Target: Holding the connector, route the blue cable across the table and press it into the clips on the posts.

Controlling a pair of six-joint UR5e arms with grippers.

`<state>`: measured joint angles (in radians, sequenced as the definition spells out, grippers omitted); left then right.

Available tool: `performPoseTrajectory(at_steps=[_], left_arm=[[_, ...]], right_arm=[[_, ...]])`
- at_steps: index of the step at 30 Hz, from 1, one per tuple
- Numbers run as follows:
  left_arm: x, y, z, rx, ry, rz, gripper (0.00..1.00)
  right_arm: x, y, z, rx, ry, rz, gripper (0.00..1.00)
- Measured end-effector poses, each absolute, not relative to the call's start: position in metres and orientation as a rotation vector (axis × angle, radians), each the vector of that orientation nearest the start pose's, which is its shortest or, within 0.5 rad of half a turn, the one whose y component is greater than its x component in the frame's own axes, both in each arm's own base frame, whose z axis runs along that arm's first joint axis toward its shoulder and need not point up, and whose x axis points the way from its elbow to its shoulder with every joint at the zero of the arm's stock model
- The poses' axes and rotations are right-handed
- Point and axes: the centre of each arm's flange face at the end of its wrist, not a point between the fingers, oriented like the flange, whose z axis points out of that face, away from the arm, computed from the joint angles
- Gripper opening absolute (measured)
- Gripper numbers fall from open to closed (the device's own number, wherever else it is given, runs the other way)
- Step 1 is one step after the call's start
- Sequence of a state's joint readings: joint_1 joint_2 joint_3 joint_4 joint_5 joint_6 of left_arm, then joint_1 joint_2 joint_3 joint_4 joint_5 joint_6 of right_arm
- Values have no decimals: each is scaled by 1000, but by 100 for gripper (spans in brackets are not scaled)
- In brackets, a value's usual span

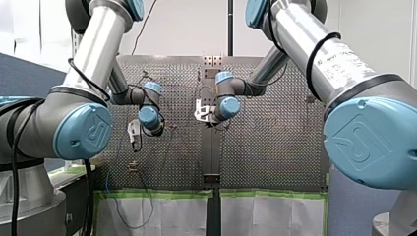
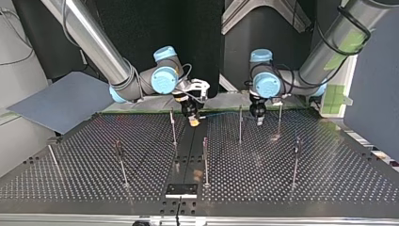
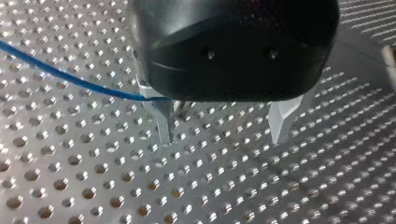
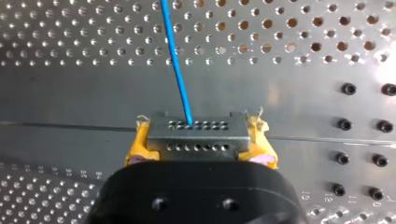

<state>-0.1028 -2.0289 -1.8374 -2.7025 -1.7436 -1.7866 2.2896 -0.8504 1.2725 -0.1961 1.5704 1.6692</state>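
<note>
In the right wrist view my right gripper (image 4: 201, 128) is shut on a grey connector (image 4: 196, 137) with rows of small holes, its yellow pads (image 4: 136, 147) against both ends. The blue cable (image 4: 177, 60) leaves the connector and runs ahead over the perforated table (image 4: 289, 28). In the left wrist view my left gripper (image 3: 223, 133) stands open just above the table, and the blue cable (image 3: 60, 72) comes in from the side and ends at one metal finger (image 3: 163, 123); a small metal piece shows between the fingers, beside that one. In the top view my right gripper (image 2: 193, 117) and my left gripper (image 2: 259, 117) hang at the far side among thin posts (image 2: 240, 125).
Several more posts (image 2: 205, 160) stand across the perforated table (image 2: 94, 179), among them one at the top view's left (image 2: 121, 162) and one at its right (image 2: 296, 160). A black plate (image 2: 181, 189) sits at the near edge. A grey panel (image 2: 61, 101) lies beyond the table's left corner.
</note>
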Motion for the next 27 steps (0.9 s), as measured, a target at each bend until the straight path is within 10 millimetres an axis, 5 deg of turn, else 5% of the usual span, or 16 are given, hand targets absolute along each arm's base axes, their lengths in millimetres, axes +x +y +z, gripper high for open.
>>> performPoseTrajectory(at_steps=[16,27], left_arm=[[460,-201,177,-160,1918,-98,100],[431,-233,212,-95,1857,-206,100]], right_arm=[[567,-445,209,-2601,1325,-2107,0],[563,-440,260,-2546,1305,-2212,0]])
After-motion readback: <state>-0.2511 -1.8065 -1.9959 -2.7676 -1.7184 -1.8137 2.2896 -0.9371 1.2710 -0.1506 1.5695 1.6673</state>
